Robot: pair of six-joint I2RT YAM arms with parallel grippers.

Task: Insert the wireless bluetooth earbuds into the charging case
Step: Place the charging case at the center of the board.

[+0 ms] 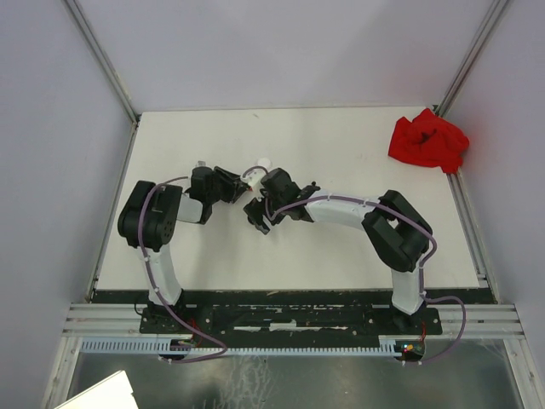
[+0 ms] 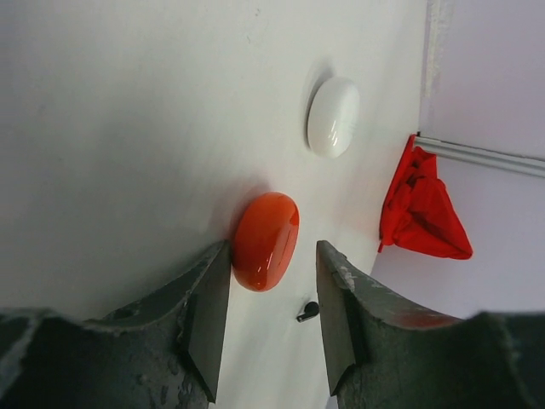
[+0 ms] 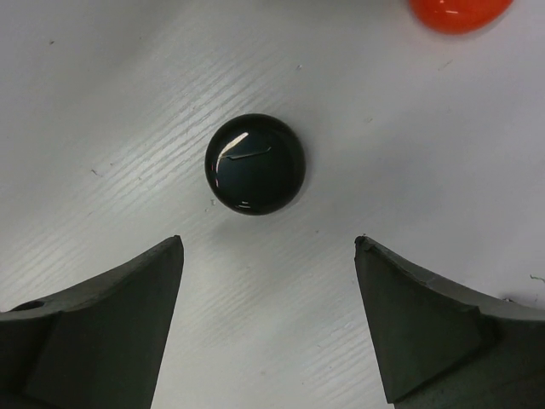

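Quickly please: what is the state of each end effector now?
Left end effector: open, holding nothing; red case at its tips.
Right end effector: open, holding nothing; black case ahead.

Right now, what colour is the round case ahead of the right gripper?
Glossy black case, with light reflections on top; the right wrist view shows it best.

White table (image 1: 341,153), matte, faint streaky grain in rt wrist view. On it: glossy orange-red case (image 2: 266,241), closed, w/ tiny black earbud (image 2: 308,311) just beside it. White oval case (image 2: 333,117) farther back, apart. Round black case (image 3: 255,164) near the orange-red one, not touching. Crumpled red cloth (image 1: 427,141) in far rt corner, by the edge rail.
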